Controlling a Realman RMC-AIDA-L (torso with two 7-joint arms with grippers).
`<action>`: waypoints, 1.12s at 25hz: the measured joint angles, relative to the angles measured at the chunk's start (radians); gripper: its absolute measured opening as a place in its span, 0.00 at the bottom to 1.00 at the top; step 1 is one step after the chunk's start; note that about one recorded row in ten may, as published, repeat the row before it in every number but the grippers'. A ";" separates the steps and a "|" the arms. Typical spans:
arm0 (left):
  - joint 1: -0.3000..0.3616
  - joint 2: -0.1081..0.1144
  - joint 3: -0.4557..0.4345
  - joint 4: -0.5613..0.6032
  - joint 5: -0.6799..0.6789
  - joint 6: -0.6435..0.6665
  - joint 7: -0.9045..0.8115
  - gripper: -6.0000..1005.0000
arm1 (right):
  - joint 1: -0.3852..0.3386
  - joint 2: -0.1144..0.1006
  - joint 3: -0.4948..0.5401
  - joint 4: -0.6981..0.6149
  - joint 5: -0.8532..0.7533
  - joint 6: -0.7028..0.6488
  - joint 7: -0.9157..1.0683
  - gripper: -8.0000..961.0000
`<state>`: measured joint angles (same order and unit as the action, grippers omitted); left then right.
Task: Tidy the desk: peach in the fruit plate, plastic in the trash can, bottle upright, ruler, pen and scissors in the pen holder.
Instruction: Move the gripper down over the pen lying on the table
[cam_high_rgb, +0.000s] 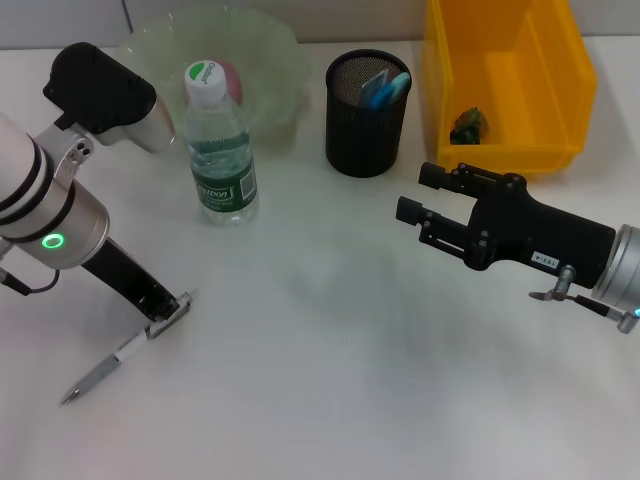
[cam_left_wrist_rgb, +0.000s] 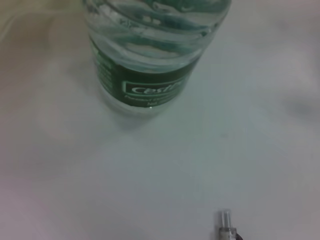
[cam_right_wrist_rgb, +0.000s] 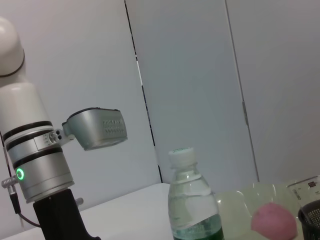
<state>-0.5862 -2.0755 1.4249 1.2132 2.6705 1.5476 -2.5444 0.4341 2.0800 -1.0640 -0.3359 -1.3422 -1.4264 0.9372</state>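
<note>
My left gripper (cam_high_rgb: 163, 314) reaches down to the table at the front left and looks shut on the upper end of the pen (cam_high_rgb: 112, 362), whose tip rests on the table. One end of the pen (cam_left_wrist_rgb: 225, 223) also shows in the left wrist view. The water bottle (cam_high_rgb: 222, 150) (cam_left_wrist_rgb: 150, 50) (cam_right_wrist_rgb: 192, 205) stands upright. The pink peach (cam_high_rgb: 232, 78) (cam_right_wrist_rgb: 273, 223) lies in the green fruit plate (cam_high_rgb: 270, 50). Blue-handled items (cam_high_rgb: 385, 88) stand in the black mesh pen holder (cam_high_rgb: 366, 125). A crumpled dark plastic piece (cam_high_rgb: 468, 125) lies in the yellow bin (cam_high_rgb: 505, 150). My right gripper (cam_high_rgb: 418, 194) hovers open and empty at the right.
The bottle stands just in front of the fruit plate, with the pen holder to its right and the yellow bin at the back right. The left arm's body (cam_right_wrist_rgb: 40, 165) shows in the right wrist view.
</note>
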 joint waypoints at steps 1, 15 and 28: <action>0.000 0.000 0.000 0.000 0.000 0.000 0.000 0.15 | 0.000 0.000 0.000 0.000 0.000 0.000 0.000 0.59; -0.006 0.000 0.009 0.040 -0.002 0.041 -0.011 0.25 | 0.004 0.000 0.001 0.000 0.001 0.009 0.000 0.59; -0.012 -0.002 0.047 0.029 0.012 0.027 -0.048 0.62 | 0.009 0.001 0.001 0.001 0.003 0.010 0.000 0.59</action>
<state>-0.5984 -2.0770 1.4716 1.2418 2.6826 1.5749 -2.5928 0.4433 2.0815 -1.0630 -0.3350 -1.3391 -1.4164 0.9372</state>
